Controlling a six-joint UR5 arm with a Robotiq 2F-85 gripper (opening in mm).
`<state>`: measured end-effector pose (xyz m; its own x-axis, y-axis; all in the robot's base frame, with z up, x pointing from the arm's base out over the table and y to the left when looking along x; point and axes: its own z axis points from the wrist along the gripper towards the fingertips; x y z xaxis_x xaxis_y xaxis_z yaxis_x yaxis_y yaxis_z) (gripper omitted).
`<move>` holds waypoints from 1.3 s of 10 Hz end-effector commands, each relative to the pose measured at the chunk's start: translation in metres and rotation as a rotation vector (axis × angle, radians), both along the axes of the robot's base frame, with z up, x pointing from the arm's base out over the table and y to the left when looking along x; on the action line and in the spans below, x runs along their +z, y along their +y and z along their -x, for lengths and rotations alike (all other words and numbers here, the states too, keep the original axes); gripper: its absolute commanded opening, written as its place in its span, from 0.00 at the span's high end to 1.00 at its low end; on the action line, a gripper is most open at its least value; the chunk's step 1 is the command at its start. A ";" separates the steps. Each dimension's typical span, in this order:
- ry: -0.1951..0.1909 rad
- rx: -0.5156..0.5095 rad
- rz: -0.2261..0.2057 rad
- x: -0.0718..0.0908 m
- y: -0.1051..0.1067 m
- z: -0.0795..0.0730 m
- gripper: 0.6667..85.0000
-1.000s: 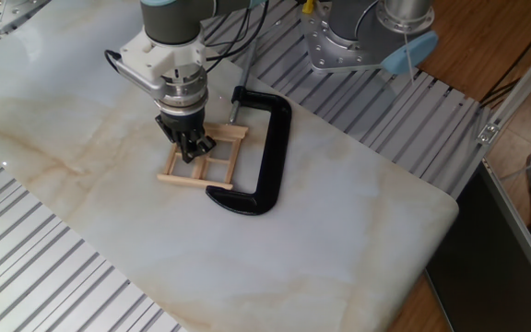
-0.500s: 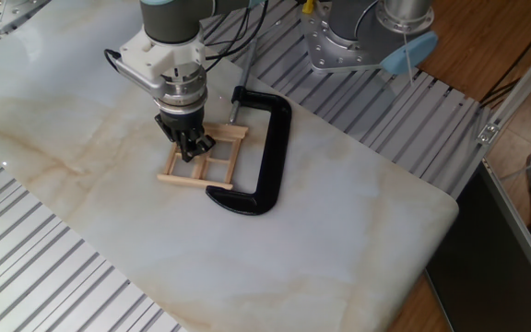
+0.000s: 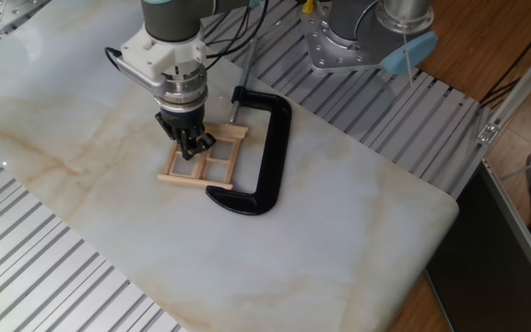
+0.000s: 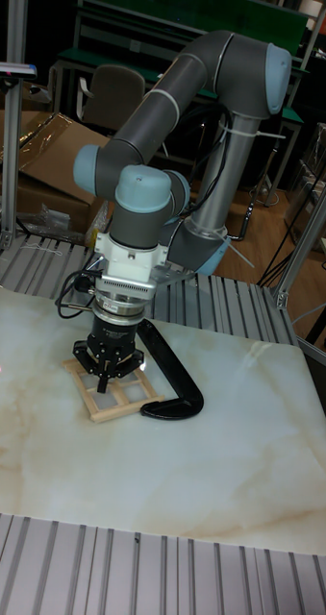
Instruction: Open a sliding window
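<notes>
The sliding window (image 3: 195, 182) is a small frame of pale wooden sticks lying flat on the marble slab (image 3: 339, 231); it also shows in the tall fixed view (image 4: 112, 411). My gripper (image 3: 191, 148) points straight down onto its far left part, with the fingertips among the crossbars (image 4: 104, 379). The black fingers stand close together and look shut. I cannot see whether a stick is pinched between them. The gripper body hides the window's far corner.
A black metal C-clamp (image 3: 271, 152) lies right beside the window's right side, its lower jaw touching the near corner (image 4: 178, 396). Ribbed metal tabletop (image 3: 53, 277) surrounds the slab. A grey metal mount (image 3: 353, 41) stands at the back right.
The gripper has hardly moved. The window and the clamp look the same.
</notes>
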<state>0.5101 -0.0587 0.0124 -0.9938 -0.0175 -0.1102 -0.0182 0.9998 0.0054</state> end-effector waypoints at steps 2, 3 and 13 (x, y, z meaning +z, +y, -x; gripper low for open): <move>-0.007 0.002 -0.010 -0.003 -0.003 0.002 1.00; -0.001 0.015 -0.013 -0.002 -0.011 0.006 1.00; 0.019 -0.015 0.006 0.006 0.001 0.011 1.00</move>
